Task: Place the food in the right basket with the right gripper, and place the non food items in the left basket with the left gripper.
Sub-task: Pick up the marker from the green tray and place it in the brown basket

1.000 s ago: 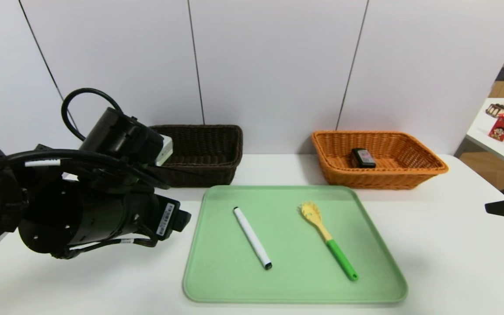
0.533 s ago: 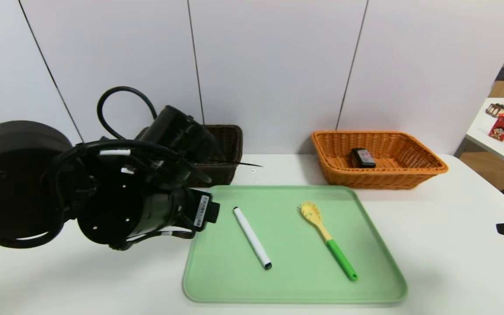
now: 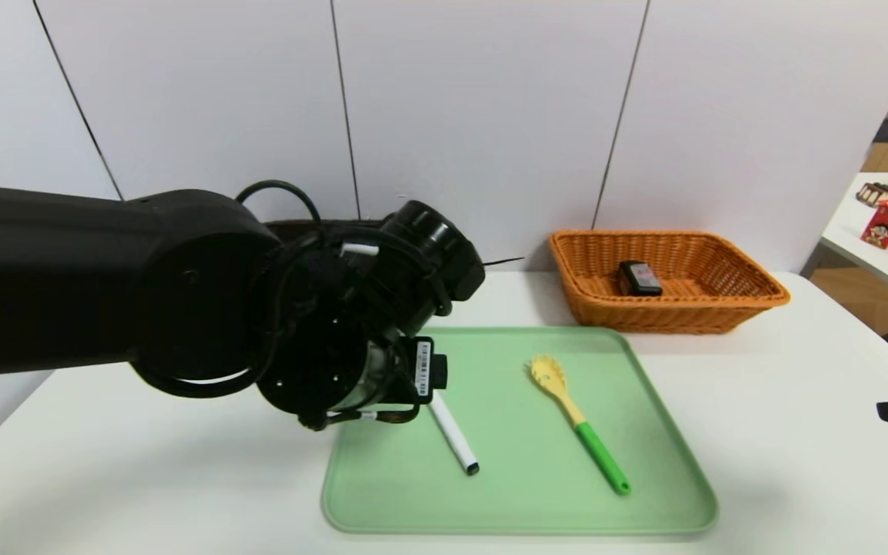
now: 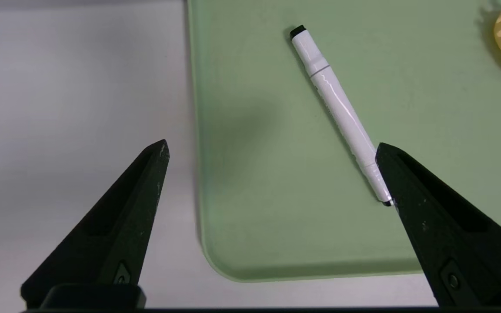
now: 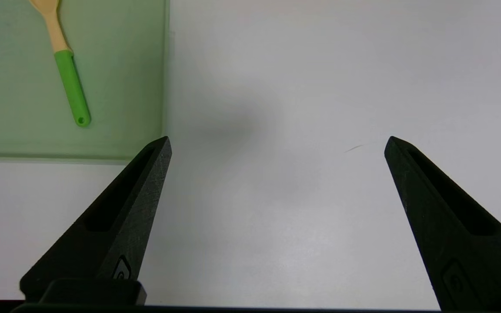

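The food carton (image 3: 639, 277) lies inside the orange right basket (image 3: 752, 297). On the green tray (image 3: 521, 493) lie the white marker (image 3: 455, 441) and the yellow pasta spoon (image 3: 576, 422) with its green handle. My left arm reaches over the tray's far-left part and hides nearly all of the dark left basket (image 3: 351, 224). The left gripper (image 4: 272, 148) hangs open above the tray's corner, with the marker (image 4: 337, 108) beside one finger (image 4: 429, 204), untouched. Over bare table to the right of the tray, the right gripper (image 5: 278, 143) is open and empty.
A white wall runs close behind both baskets. A side table (image 3: 876, 247) with boxes stands at the far right. The right wrist view shows the spoon's green handle (image 5: 72, 91) near the tray's edge (image 5: 163, 87).
My left arm has swung right from the table's left side to above the tray's left part, covering the dark basket. The right gripper has drifted slightly lower at the right edge.
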You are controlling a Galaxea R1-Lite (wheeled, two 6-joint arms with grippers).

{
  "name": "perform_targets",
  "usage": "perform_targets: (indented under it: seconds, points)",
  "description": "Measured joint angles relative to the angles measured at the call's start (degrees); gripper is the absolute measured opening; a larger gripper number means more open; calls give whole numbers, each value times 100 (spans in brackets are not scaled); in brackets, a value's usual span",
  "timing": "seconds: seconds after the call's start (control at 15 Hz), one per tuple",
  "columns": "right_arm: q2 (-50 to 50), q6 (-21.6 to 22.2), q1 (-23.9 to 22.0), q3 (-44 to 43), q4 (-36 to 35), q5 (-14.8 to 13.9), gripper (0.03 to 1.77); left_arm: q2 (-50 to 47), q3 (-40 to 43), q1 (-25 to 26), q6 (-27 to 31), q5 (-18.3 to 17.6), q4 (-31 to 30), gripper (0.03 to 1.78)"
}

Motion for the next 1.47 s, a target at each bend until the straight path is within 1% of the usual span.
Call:
perform_targets:
  seconds: [0.2,0.4,0.47,0.6,1.0,1.47]
  points:
    - [-39,-4,0,83,4,-13,169,461,-474,-24,-551,-9,156,169]
    - [-63,-11,0,165,-7,-5,169,948,-1095,-57,-1072,-39,523,169]
    - [-72,-9,0,195,-9,-6,169,1113,-1241,-79,-1143,-63,689,169]
    - [-116,-9,2,261,-18,-6,169,1392,-1396,-101,-1168,-83,855,169]
    - [-160,-15,4,291,-20,-13,169,1992,-1698,-112,-1193,-91,1028,169]
    - [-155,-28,52,267,-57,-16,169,2161,-1763,-105,-1251,-74,1165,169]
